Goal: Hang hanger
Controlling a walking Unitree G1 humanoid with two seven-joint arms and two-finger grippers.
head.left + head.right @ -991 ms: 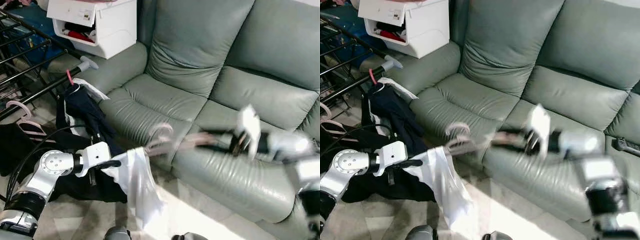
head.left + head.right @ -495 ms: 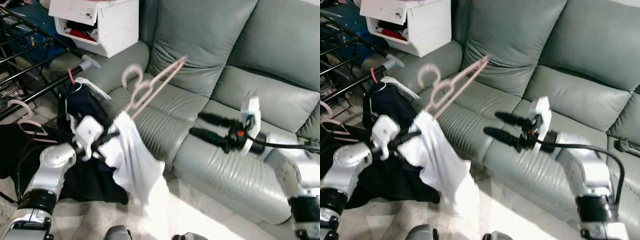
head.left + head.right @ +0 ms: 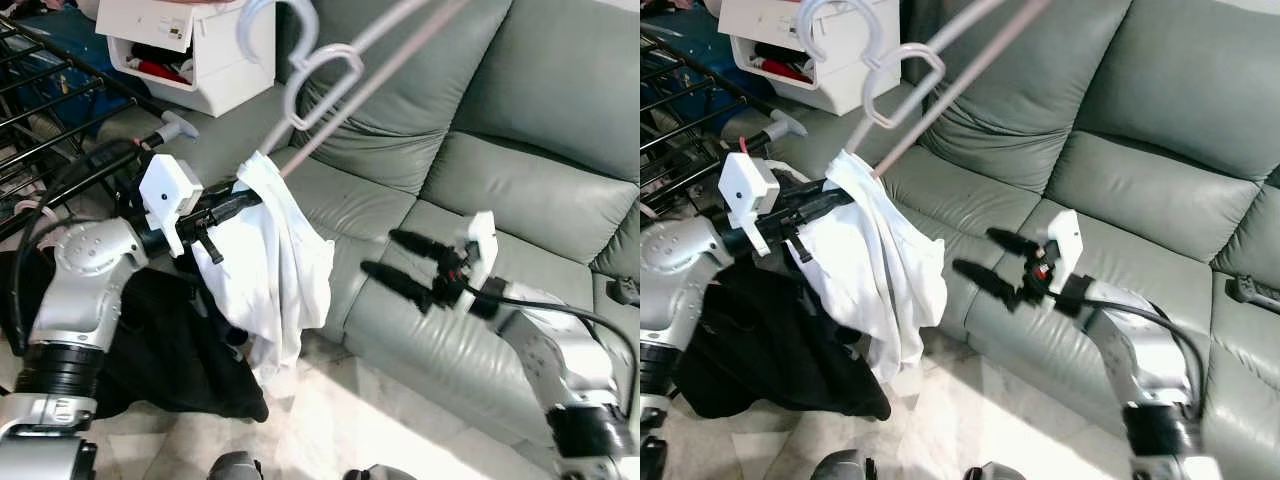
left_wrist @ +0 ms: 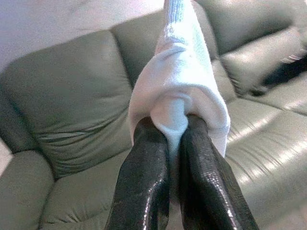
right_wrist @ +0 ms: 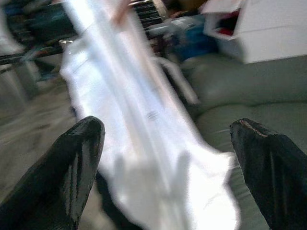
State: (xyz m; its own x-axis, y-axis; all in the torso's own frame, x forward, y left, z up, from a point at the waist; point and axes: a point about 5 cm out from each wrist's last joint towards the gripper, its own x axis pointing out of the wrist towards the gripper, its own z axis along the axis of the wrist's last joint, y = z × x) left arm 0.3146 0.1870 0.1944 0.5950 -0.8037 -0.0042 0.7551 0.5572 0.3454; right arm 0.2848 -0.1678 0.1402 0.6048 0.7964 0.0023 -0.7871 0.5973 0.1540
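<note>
The left claw (image 3: 243,200) is pressed together on a pinch of white cotton garment (image 3: 280,275), holding it up at about 9 o'clock in the head view; the left wrist view shows the two black fingers (image 4: 144,187) clamped on a fold of that cloth. The garment hangs from a pale pink plastic hanger (image 3: 330,75) whose hook stands free in the air at 12 o'clock, above the claw and in front of the grey-green leather sofa (image 3: 500,120). One hook can be made out, with a loop of the same hanger below it.

The right claw (image 3: 395,262) sits near the middle of the view, toward 4 o'clock, with its fingers spread wide and nothing between them. It points across at the hanging cloth, apart from it.

The black metal drying rack (image 3: 50,110) stands at 10 o'clock, beyond the left arm, with a white plastic storage box (image 3: 195,45) behind it at 11 o'clock and dark clothes hanging from it on hangers.

As I judge it, the lifting part is done: garment and hanger are up and carried by one arm. The hook is well apart from any rail, so moving over to the rack and hooking on are still to do.
</note>
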